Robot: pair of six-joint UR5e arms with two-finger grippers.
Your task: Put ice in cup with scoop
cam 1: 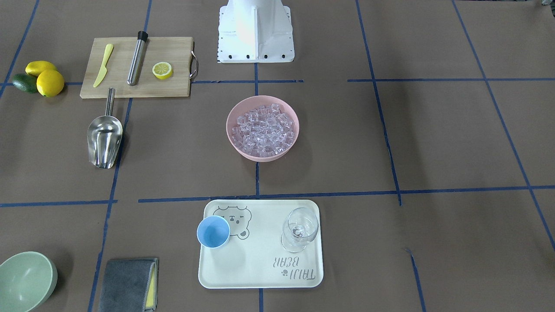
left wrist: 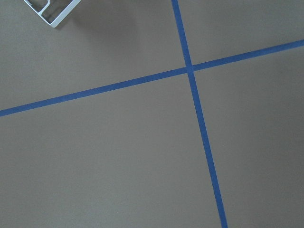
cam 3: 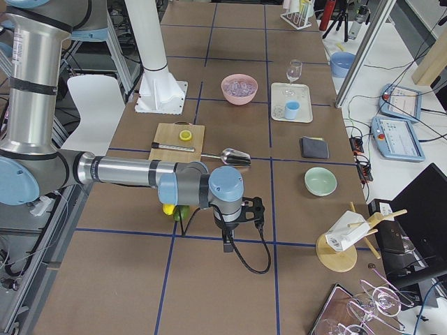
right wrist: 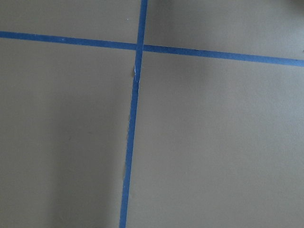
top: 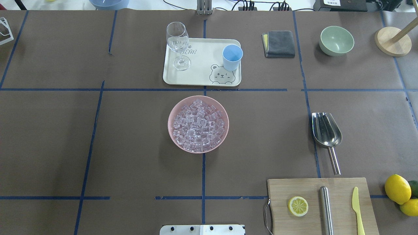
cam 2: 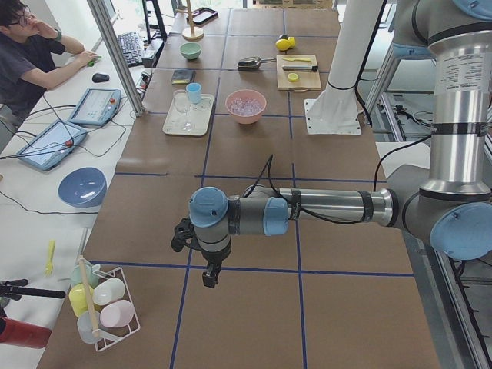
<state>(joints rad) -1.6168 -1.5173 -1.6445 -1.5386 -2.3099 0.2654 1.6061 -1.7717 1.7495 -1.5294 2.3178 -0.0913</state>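
The ice (cam 1: 262,130) (top: 198,125) fills a pink bowl (cam 1: 260,157) at the table's middle. The light-blue cup (cam 1: 213,232) (top: 232,57) stands upright and empty on a cream tray (cam 1: 260,251). The steel scoop (cam 1: 104,138) (top: 326,130) lies flat on the table on the robot's right, untouched. Both arms are far from these things. The left gripper (cam 2: 209,278) shows only in the exterior left view and the right gripper (cam 3: 228,246) only in the exterior right view, so I cannot tell whether they are open or shut. The wrist views show only bare brown table with blue tape, and the corner of a white rack in the left one.
A clear wine glass (cam 1: 299,229) shares the tray. A wooden board (cam 1: 138,86) near the scoop holds a lemon slice, a steel cylinder (cam 1: 137,58) and a yellow knife. Lemons (cam 1: 50,82), a green bowl (cam 1: 26,279) and a grey cloth (cam 1: 128,284) lie nearby.
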